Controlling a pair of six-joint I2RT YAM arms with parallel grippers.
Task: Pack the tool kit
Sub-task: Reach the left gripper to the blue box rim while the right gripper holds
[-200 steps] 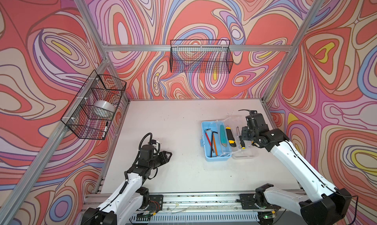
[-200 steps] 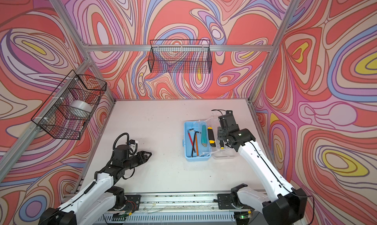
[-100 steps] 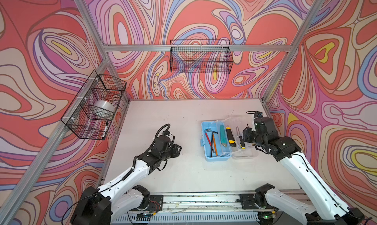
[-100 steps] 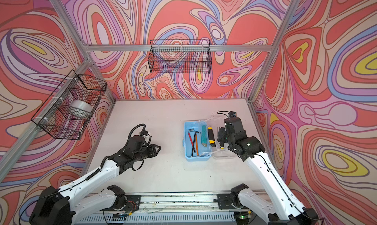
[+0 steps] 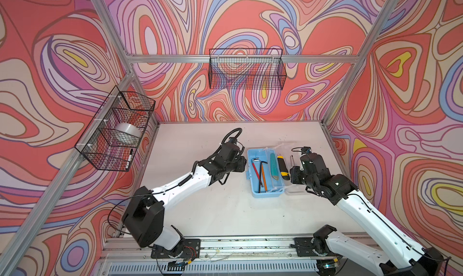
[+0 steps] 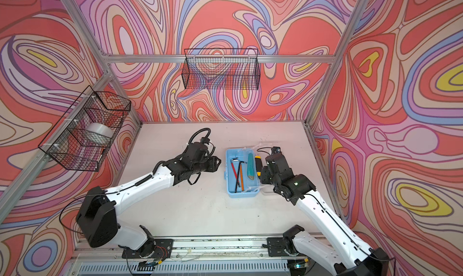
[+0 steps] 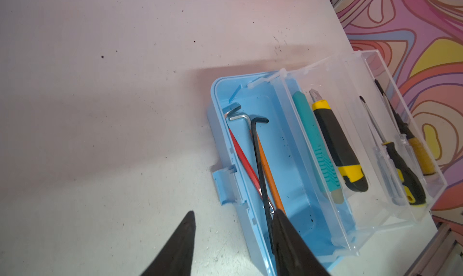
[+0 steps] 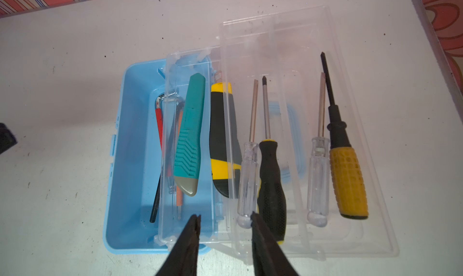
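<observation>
Four screwdrivers (image 8: pixel 271 177) loose in the open clear lid (image 8: pixel 375 237), blue box (image 5: pixel 265 194) right of centre on the table (image 5: pixel 225 212); left gripper (image 7: pixel 234 212) and right gripper (image 8: pixel 225 214) both parted, empty. Swing that lid now and they could spill

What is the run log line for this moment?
lid open | hex keys in box | screwdrivers on lid | left hand open | right hand open

Swirl-patterned walls (image 5: pixel 250 24), white tabletop (image 5: pixel 225 212), wire baskets (image 5: pixel 246 69)

Blue box (image 7: pixel 288 162) w/ hex keys (image 7: pixel 259 162) inside, L gripper (image 7: pixel 234 211) spread
</observation>
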